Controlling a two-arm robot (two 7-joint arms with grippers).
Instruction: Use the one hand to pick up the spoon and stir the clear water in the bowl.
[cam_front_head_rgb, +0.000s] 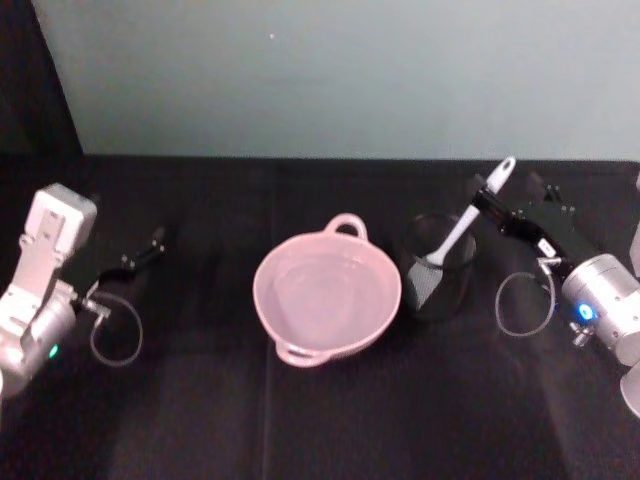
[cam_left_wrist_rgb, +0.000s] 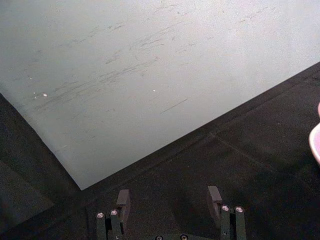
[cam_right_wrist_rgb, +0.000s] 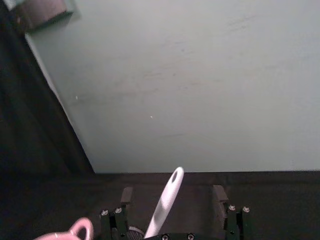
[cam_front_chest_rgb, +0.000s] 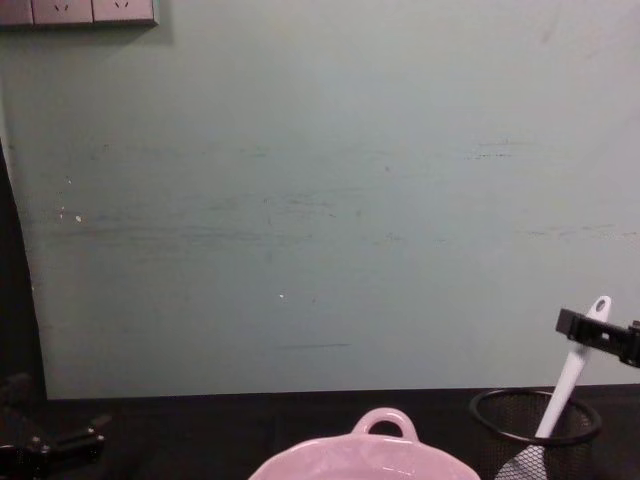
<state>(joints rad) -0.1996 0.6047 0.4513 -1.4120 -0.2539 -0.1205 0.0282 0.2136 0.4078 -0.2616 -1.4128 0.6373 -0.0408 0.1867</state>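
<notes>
One spoon (cam_front_head_rgb: 465, 222), white and paddle-bladed, stands tilted in a black wire-mesh cup (cam_front_head_rgb: 455, 292), blade down and holed handle end leaning up and away from the bowl (cam_front_head_rgb: 258, 288). The pink bowl sits just beside the cup, toward the robot's left. The clear water (cam_front_head_rgb: 325, 295) in it is barely visible and looks calm. The right gripper (cam_front_head_rgb: 488, 200) is at the upper handle. In the right wrist view its fingers (cam_right_wrist_rgb: 126, 195) stand apart with the handle rising between them, so nothing is clamped. Judgement: the step in hand is the grasp, lined up but not yet made. The next move calls for closing on the handle, lifting the blade clear of the cup's rim, then carrying it across and down into the water. The left gripper (cam_front_head_rgb: 150, 245) rests idle at the far left of the black table (cam_front_head_rgb: 200, 400), its fingers (cam_left_wrist_rgb: 123, 199) apart.
</notes>
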